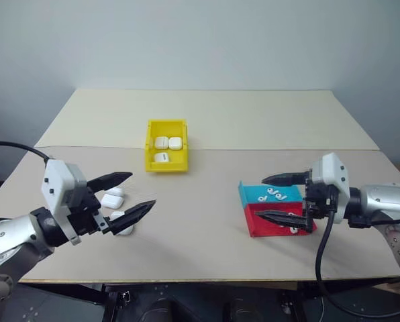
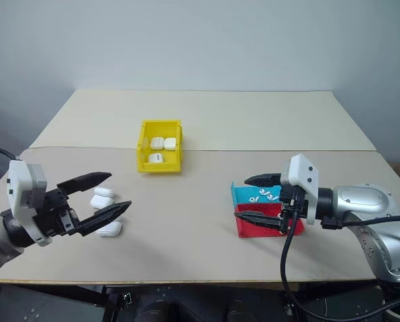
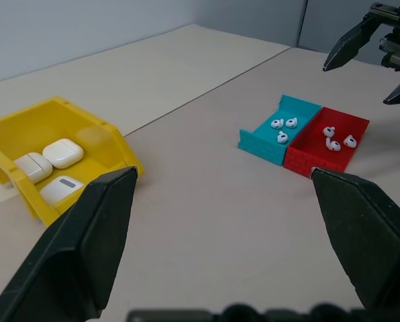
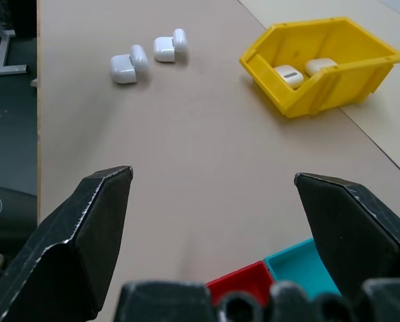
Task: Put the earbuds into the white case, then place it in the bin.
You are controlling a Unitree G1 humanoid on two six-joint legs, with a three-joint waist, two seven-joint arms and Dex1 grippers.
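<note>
since both grippers are hovering empty with fingers spread wide, the robot looks to be right at the start of a fresh round. the left gripper (image 1: 127, 194) hangs just above two open white cases (image 4: 129, 65) lying on the table (image 1: 207, 221), lids flipped back. the right gripper (image 1: 275, 196) sits over the teal tray (image 3: 278, 125) and red tray (image 3: 327, 137), each holding a few earbuds (image 3: 282, 126). the yellow bin (image 1: 166, 145) further back already has three closed cases inside.

probably the smart play is for the right gripper to drop straight down on one earbud, pinching across the stem so it doesn't squirt out, since they're tiny and glossy. the left one should steady a case by its base, not the lid, or the hinge could fold shut.
</note>
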